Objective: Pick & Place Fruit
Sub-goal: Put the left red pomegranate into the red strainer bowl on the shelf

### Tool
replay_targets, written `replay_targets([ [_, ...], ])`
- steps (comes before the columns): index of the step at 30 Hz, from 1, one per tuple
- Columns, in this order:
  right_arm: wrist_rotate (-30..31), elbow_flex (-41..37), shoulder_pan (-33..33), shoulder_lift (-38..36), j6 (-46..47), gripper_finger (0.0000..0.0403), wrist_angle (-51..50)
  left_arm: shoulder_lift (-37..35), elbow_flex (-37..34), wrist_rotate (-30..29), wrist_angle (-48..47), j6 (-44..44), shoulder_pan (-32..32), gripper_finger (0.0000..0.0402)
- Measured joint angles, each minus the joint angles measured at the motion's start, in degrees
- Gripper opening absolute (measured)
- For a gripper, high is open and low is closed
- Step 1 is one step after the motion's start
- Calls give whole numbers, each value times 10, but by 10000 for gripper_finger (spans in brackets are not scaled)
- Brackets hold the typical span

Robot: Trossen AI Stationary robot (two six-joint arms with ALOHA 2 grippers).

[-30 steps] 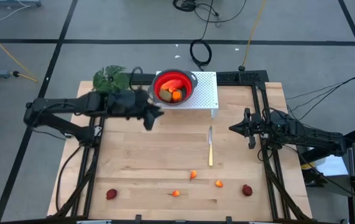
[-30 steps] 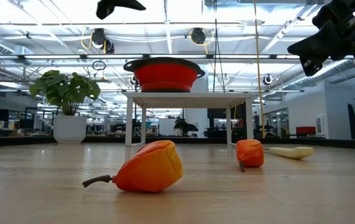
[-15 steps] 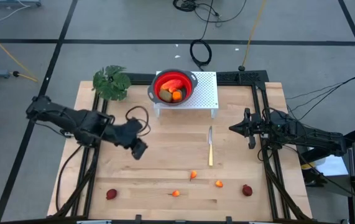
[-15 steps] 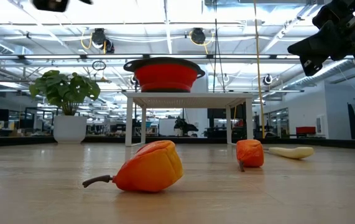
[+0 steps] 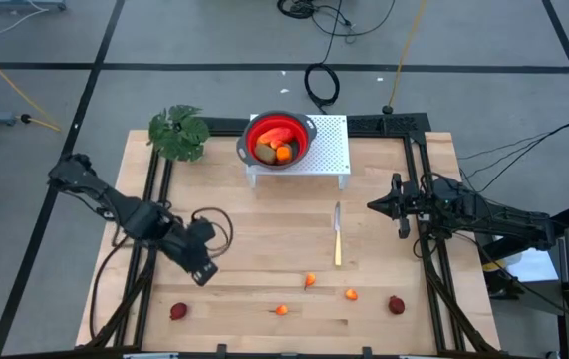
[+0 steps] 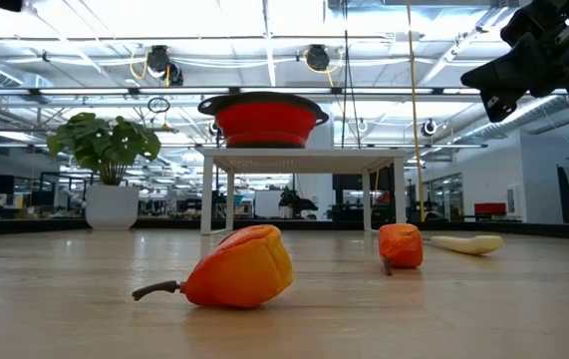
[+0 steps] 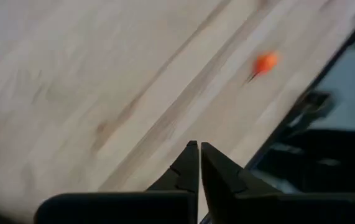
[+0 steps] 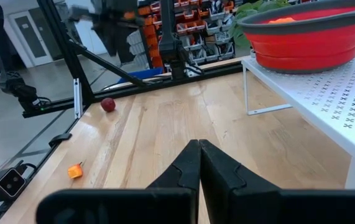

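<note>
Wooden table point(image 5: 264, 239), seen from above, with both arms over it. At its far edge a white perforated stand point(image 5: 329, 150) carries a red bowl point(image 5: 280, 138) that already holds several fruits: a red-yellow oblong one, a brown one and an orange one. A leafy green plant point(image 5: 177, 132) stands beside the stand, and a slim knife point(image 5: 338, 237) lies near the table's middle.

Left gripper point(image 5: 202, 271): fingers pressed together, empty, above the near-left part of the table. Right gripper point(image 5: 396, 207): likewise closed and empty, waiting at the right edge.

Fruit not yet placed, along the near edge: a dark-red fruit at left point(image 5: 178, 312), three small orange fruits point(image 5: 310, 280) in the middle, and a dark-red fruit at right point(image 5: 396, 305).

Judged from this layout, the task is partly done: some fruit is in the bowl, five pieces remain on the table, and none is in hand.
</note>
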Motion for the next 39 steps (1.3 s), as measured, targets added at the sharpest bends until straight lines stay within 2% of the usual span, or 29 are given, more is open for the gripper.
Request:
replay_targets([
  [3, 0, 0, 0, 0, 0, 0, 0, 13, -1, 26, -24, -5, -21, 3],
  [7, 0, 0, 0, 0, 0, 0, 0, 35, -1, 47, -39, -5, -50, 17],
  [18, 0, 0, 0, 0, 0, 0, 0, 77, 0, 59, -36, -1, -136, 15],
  [21, 0, 0, 0, 0, 0, 0, 0, 89, 0, 61, -35, -2, -153, 26],
  [27, 0, 0, 0, 0, 1, 0, 0, 114, 0, 61, -36, -28, -182, 94],
  [39, 0, 0, 0, 0, 1, 0, 0, 152, 0, 63, -35, -168, -228, 301],
])
